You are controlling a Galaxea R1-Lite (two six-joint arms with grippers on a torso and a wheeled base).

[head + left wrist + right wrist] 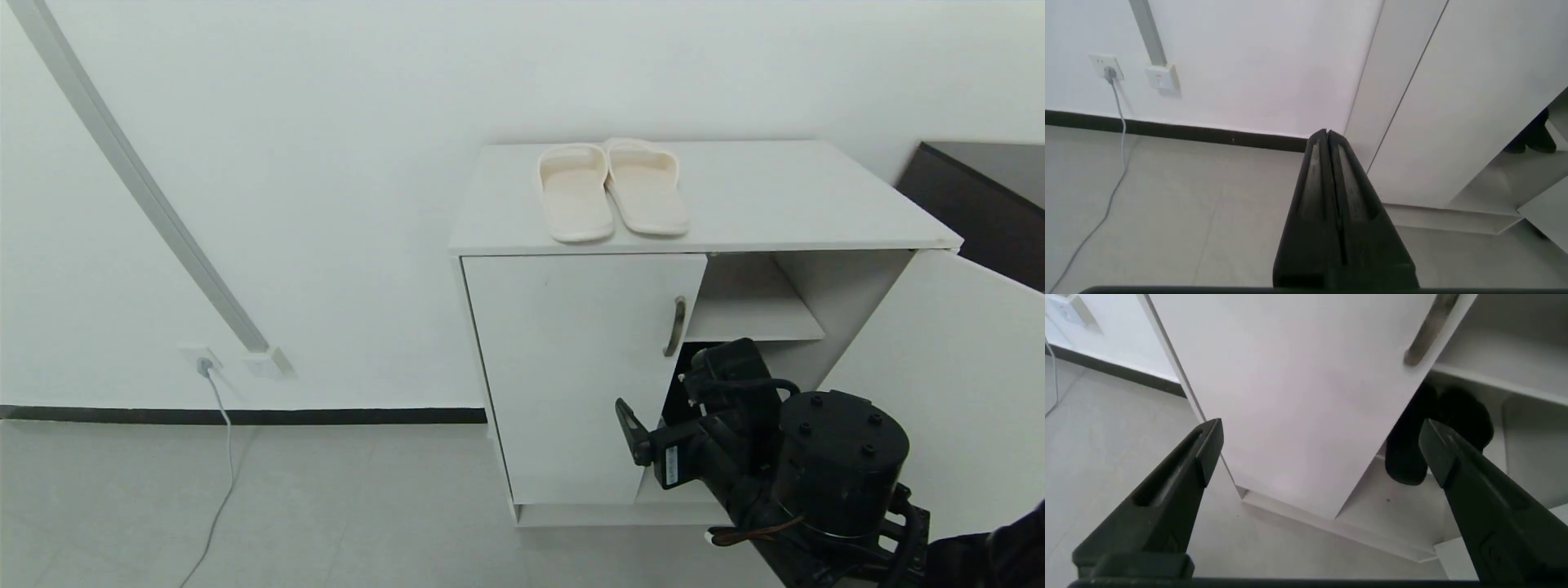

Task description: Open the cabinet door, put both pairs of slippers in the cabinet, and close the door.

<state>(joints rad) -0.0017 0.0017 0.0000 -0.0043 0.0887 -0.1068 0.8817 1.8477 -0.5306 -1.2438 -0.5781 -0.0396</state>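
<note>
A cream pair of slippers (611, 189) lies on top of the white cabinet (775, 196). The cabinet's left door (571, 367) is closed, its handle (674, 327) near the middle, and the right door (939, 367) stands swung open. A black pair of slippers (1413, 453) sits on the cabinet's bottom shelf, behind the closed door's edge. My right gripper (1319, 449) is open and empty, just in front of the left door's lower part, with one finger (627, 429) showing in the head view. My left gripper (1327, 196) is shut with nothing in it, well above the floor, back from the cabinet (1470, 106).
A middle shelf (751, 314) divides the open side. A wall socket with a trailing cable (202, 363) is at the left, above the tiled floor (326, 506). Dark furniture (980, 196) stands at the right behind the open door.
</note>
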